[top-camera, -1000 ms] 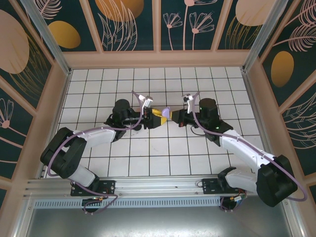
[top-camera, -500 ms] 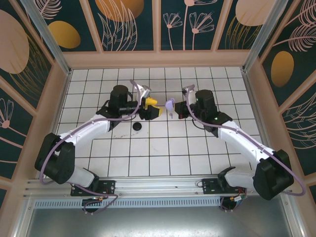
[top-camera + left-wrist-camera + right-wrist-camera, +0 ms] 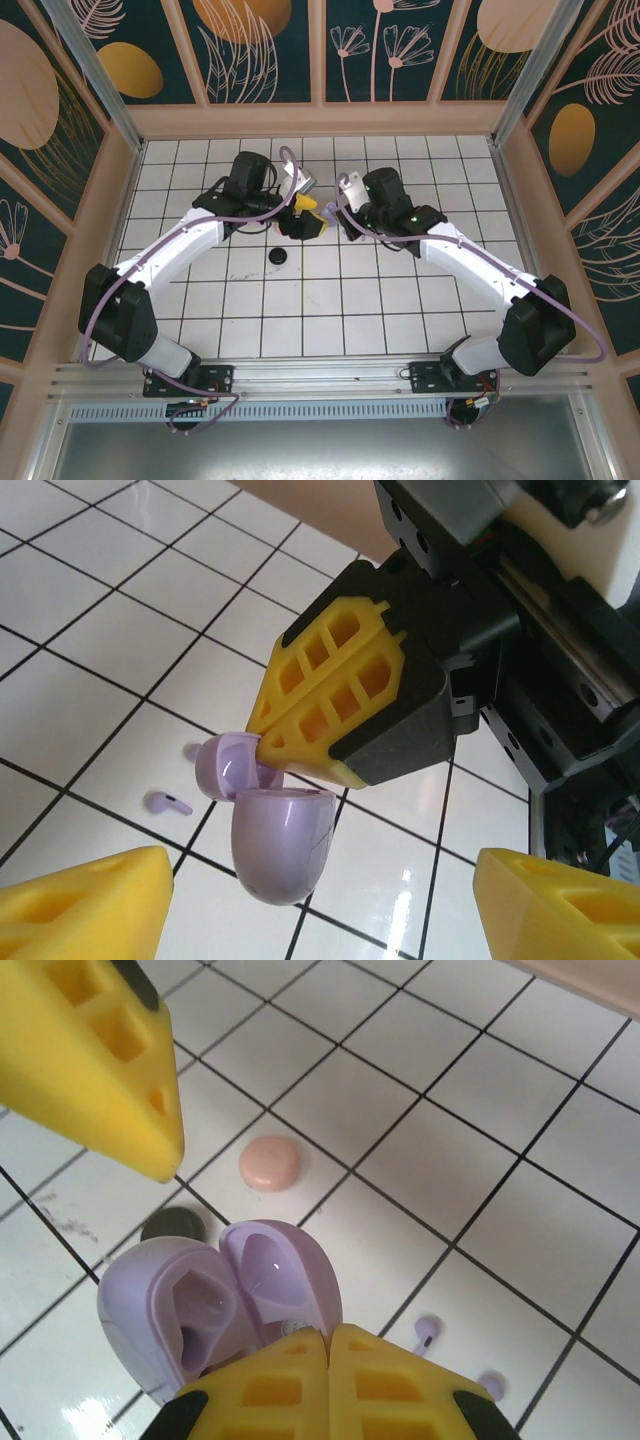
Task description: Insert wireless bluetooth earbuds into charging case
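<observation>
Holding the open lilac case (image 3: 200,1310) pinched in the right claw (image 3: 328,1340); left claw (image 3: 320,880) spread, empty. Both lilac earbuds (image 3: 428,1330) lie on the tabletop (image 3: 450,1160) at the case's three o'clock. Next, judged: left claw closes on the case.

A white tiled table (image 3: 300,310) sits walled by dark floral panels (image 3: 260,50).

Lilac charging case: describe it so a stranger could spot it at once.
On the white tiled table, find the right gripper, yellow-tipped and shut. Pinched in it hangs the lilac charging case, lid open; the pink case and dark case lie on the tiles.
</observation>
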